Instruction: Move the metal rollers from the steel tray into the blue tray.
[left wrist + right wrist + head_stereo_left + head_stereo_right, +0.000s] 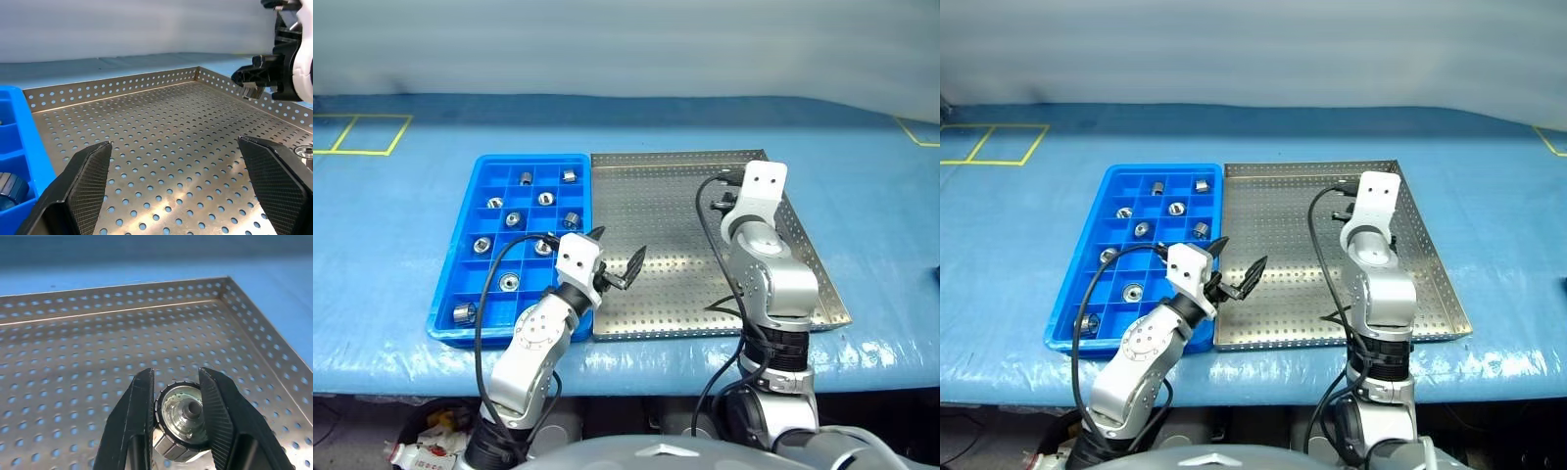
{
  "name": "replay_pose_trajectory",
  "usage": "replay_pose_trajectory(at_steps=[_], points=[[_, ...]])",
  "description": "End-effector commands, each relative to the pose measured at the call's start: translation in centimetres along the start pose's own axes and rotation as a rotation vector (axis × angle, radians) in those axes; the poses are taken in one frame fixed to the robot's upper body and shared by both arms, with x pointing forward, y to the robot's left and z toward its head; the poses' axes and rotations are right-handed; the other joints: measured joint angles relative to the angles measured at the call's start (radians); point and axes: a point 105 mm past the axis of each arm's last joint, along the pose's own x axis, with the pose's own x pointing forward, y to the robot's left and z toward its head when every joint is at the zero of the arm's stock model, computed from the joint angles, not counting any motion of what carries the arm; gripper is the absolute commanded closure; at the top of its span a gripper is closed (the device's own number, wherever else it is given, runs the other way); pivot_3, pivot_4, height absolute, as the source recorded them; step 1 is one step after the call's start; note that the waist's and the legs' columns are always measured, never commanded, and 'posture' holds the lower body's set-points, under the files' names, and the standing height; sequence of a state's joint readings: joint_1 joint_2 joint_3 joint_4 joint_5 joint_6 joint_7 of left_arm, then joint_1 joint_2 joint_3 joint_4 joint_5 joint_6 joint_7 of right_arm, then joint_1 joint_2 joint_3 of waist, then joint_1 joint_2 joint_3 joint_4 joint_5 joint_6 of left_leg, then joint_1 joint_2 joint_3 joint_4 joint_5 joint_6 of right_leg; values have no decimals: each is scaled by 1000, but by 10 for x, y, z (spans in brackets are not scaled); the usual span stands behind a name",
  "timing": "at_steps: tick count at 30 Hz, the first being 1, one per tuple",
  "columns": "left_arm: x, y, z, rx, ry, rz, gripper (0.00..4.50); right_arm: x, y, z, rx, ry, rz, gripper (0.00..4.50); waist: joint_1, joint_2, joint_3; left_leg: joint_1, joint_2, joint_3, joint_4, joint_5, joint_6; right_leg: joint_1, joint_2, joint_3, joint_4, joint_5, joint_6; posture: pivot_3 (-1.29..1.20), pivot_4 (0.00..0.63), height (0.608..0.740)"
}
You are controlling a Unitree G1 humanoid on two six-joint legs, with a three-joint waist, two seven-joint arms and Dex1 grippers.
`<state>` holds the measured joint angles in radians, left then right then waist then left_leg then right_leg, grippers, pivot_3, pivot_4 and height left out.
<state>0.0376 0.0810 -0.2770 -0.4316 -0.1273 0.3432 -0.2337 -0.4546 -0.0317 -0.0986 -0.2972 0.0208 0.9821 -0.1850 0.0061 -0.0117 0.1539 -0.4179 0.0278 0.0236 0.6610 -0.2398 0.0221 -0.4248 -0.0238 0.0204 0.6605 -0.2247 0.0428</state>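
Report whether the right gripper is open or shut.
Shut: the right gripper clamps a metal roller between its fingers, above the steel tray.

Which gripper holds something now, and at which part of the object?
The right gripper holds one metal roller, pinched by its round outer sides. The left gripper is open, holding nothing.

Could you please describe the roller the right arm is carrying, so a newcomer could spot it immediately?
Find the steel tray, right of the blue tray. Above it, the right gripper clamps one metal roller in its jaws. Another roller lies in the steel tray; the rest lie in blue compartments.
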Motion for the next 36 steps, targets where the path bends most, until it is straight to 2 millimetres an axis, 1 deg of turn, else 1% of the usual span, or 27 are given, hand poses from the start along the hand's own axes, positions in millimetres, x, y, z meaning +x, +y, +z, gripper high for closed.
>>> replay_pose_trajectory(at_steps=[1,3,5,11,15,17,19,23,28,32,36], points=[[-5,15,22,42,-98,94,0,-10,27,21,-59,-80,152,3443,9,0,0,0,0,0,0,0,0,0,0,0,0,0,0,206,150,740],[-9,24,26,59,-115,141,0,-13,42,22,-83,-90,236,3443,17,0,0,0,0,0,0,0,0,0,0,0,0,0,0,227,150,740],[-13,30,28,75,-124,175,0,-16,53,23,-102,-97,295,3443,27,0,0,0,0,0,0,0,0,0,0,0,0,0,0,258,150,740],[-36,47,32,122,-145,272,0,-32,96,28,-166,-122,526,3443,59,-1,1,-2,0,-1,0,0,0,-1,-1,-1,-1,0,-1,346,150,740],[-49,51,31,121,-138,315,0,-44,117,31,-192,-138,649,3443,91,-1,1,-2,0,-2,0,0,0,-1,-1,-3,-1,-1,-1,397,150,740],[-59,53,31,108,-131,331,0,-55,133,28,-207,-134,734,3443,101,-1,1,-2,1,-2,0,0,0,-1,-1,-3,-1,-1,-1,419,150,740],[-66,53,30,108,-120,340,0,-62,143,24,-218,-128,789,3443,114,-1,1,-3,2,-3,-1,0,0,-2,-2,-4,-2,-1,-1,435,150,740],[-76,54,27,119,-98,354,0,-71,155,16,-222,-111,858,3443,144,-1,1,-5,2,-4,-1,0,0,-3,-2,-6,-2,-2,-2,467,150,740],[-81,55,26,108,-96,381,0,-77,160,6,-225,-84,903,3443,184,-1,1,-7,2,-6,0,0,0,-3,-2,-8,-2,-5,-5,483,150,740],[-81,54,26,100,-96,374,0,-79,155,-2,-250,-60,910,3443,209,-1,1,-9,2,-6,1,0,0,-5,-2,-8,-3,-5,-6,477,150,740],[-77,52,25,91,-103,360,0,-81,145,-12,-255,-17,906,3443,239,-1,1,-10,1,-6,1,0,0,-5,-2,-9,-3,-5,-5,466,150,740]])
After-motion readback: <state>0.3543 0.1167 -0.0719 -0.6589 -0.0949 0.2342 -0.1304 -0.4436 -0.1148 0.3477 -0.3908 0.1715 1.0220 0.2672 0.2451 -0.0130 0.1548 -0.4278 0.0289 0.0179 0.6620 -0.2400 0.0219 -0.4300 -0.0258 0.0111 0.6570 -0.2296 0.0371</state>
